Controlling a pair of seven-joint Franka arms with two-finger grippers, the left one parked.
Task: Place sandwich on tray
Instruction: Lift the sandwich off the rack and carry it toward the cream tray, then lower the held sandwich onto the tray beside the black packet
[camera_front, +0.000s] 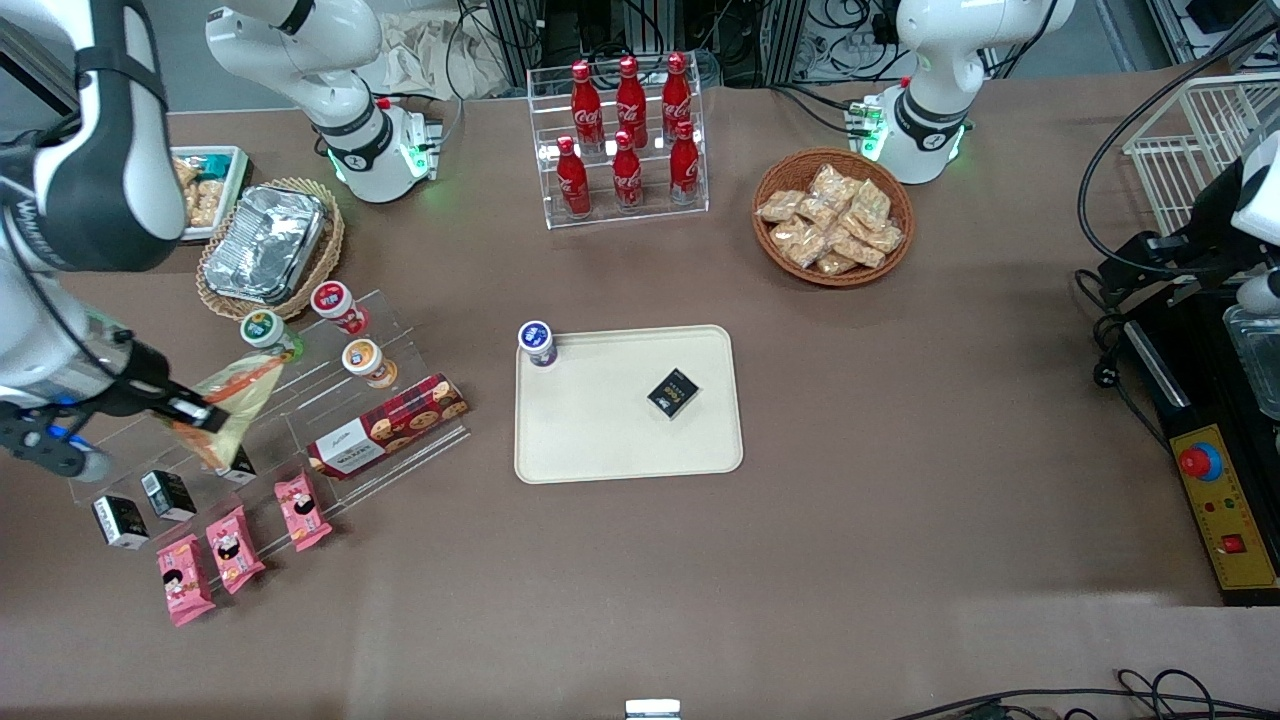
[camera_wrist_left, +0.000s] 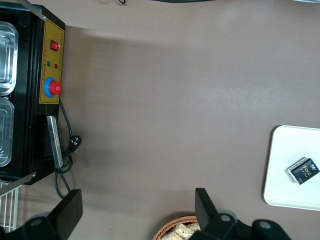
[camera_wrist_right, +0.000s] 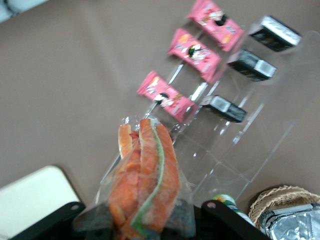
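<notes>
The sandwich (camera_front: 232, 402) (camera_wrist_right: 145, 180), a plastic-wrapped wedge with orange and green layers, hangs above the clear acrylic display steps (camera_front: 290, 400), lifted off them. My right gripper (camera_front: 190, 412) (camera_wrist_right: 142, 220) is shut on it, fingers pressing both sides of the wrap. The cream tray (camera_front: 600, 440) (camera_wrist_right: 30, 197) lies flat mid-table, well toward the parked arm's end from the gripper. On the tray rest a small black box (camera_front: 675, 392) and, at one corner, a blue-lidded cup (camera_front: 538, 343).
The acrylic steps carry a red plaid cookie box (camera_front: 390, 425), lidded cups (camera_front: 335, 305), small black cartons (camera_front: 165, 495) and pink snack packets (camera_front: 230, 548). A foil container (camera_front: 265, 245) in a wicker mat, a cola bottle rack (camera_front: 625, 135) and a snack basket (camera_front: 833, 215) stand farther from the camera.
</notes>
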